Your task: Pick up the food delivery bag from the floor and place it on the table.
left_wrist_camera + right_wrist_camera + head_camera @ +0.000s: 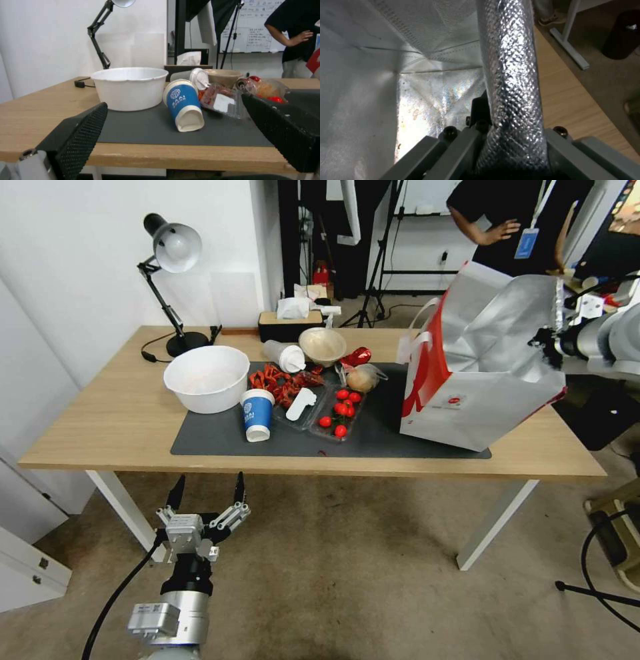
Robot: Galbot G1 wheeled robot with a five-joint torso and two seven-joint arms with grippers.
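The food delivery bag sits tilted on the worktop's right end, its foil rim pinched in the right hand; its base seems to touch. The left hand hangs wide before the worktop.

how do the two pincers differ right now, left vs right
The left pincer is open, hanging low before the table edge over the floor; the right pincer is raised at the table's right end.
The left pincer is empty; the right pincer is clamped on the foil-lined rim of the food delivery bag, which stands tilted on the table.
Both point toward the table.
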